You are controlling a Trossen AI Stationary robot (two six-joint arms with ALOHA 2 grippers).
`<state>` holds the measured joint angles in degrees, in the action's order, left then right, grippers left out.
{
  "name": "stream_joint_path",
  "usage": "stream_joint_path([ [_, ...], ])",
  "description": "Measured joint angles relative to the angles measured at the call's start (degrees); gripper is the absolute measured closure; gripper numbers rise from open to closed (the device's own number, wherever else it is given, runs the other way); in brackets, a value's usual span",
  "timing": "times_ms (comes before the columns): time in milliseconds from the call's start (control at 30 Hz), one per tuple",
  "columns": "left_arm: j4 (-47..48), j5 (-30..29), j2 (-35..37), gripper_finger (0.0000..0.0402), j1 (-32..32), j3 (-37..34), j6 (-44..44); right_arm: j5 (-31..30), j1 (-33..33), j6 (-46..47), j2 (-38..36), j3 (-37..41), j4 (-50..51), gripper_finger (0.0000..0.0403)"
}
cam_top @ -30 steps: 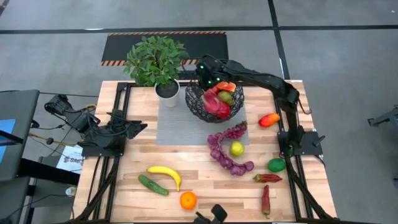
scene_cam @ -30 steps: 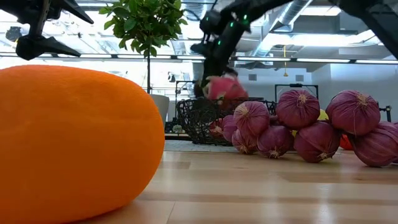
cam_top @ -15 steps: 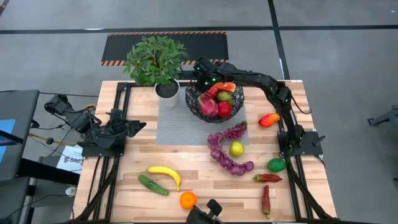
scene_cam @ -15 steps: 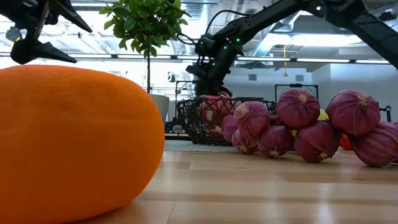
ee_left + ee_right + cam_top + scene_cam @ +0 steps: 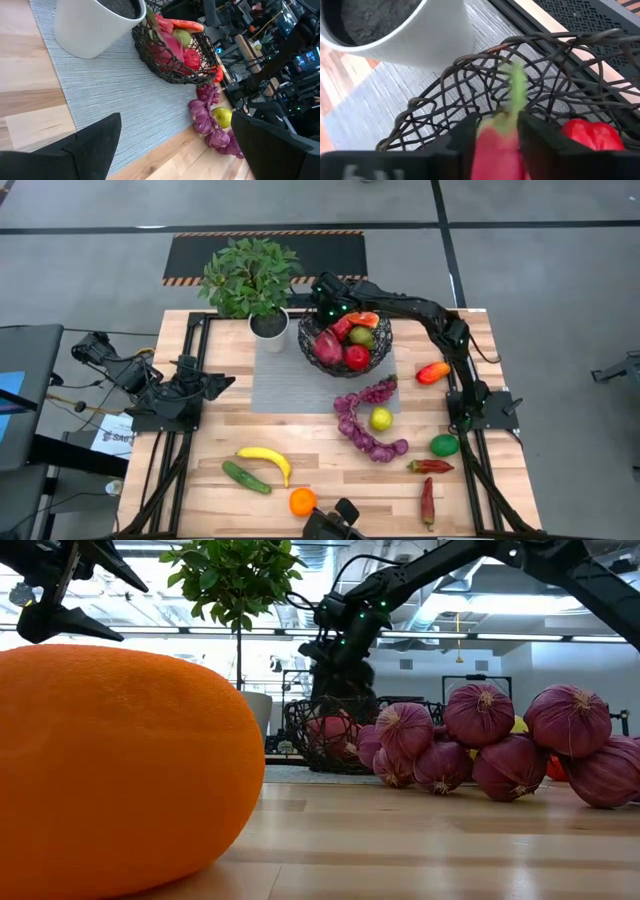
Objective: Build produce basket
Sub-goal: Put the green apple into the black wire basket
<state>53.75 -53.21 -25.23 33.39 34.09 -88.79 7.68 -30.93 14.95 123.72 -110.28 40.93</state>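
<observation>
Left gripper (image 5: pixel 222 383): resting at the table's left edge, fingers spread open, holding nothing.
Banana (image 5: pixel 266 459), cucumber (image 5: pixel 246 477), orange (image 5: pixel 302 501): lying near the front edge.
Potted plant (image 5: pixel 252 283): standing just beside the basket.
Basket (image 5: pixel 345 345): sitting on the grey mat (image 5: pixel 285 385), holding the dragonfruit (image 5: pixel 328 346) and other produce.
Right gripper (image 5: pixel 328 308): hovering over the basket's rim, jaws parted loosely around the dragonfruit's green tip (grip unclear).
Red onion string (image 5: pixel 365 420): lying right of centre.

Black wire basket (image 5: pixel 345 345), wooden table (image 5: pixel 330 465)
</observation>
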Motion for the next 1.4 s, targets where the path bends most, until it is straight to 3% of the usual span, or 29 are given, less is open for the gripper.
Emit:
stream_joint_path([
  [133, -0.01, 0.23, 0.0, 0.0038, -0.02, 0.0, 0.0, 1.49, -0.78, 0.12, -3.2, 0.04, 2.66, 0.0161],
  [233, -0.03, 0.45, -0.02, 0.0038, -0.01, 0.0, 0.01, 2.65, -1.46, -0.2, -8.76, 0.02, 6.68, 0.0138],
  [533, -0.07, 1.44, -0.02, 0.0038, -0.01, 0.0, 0.44, 2.95, 0.09, -3.81, -27.27, -0.04, 30.49, 0.0133],
  [733, -0.08, 2.03, -0.02, 0.0038, 0.0, 0.0, 1.06, -0.88, 9.3, 2.04, -34.58, 1.17, 42.57, 0.0133],
  [900, -0.29, 2.09, -0.02, 0.0038, -0.01, 0.0, 1.08, -10.23, 22.23, 12.2, -39.89, 10.0, 41.91, 0.0133],
  [1033, -0.27, 2.14, -0.02, 0.0038, -0.02, 0.0, 1.35, -13.71, 30.61, 23.33, -43.42, 21.23, 38.73, 0.0133],
  [1200, -0.27, 2.16, -0.02, 0.0038, 0.0, 0.0, 2.16, -13.78, 37.54, 29.87, -46.39, 36.8, 27.17, 0.0133],
  [1400, -0.08, 4.41, -0.02, 0.0038, 0.0, 0.0, 2.65, -10.43, 41.4, 26.02, -47.0, 49.95, 12.52, 0.0132],
])
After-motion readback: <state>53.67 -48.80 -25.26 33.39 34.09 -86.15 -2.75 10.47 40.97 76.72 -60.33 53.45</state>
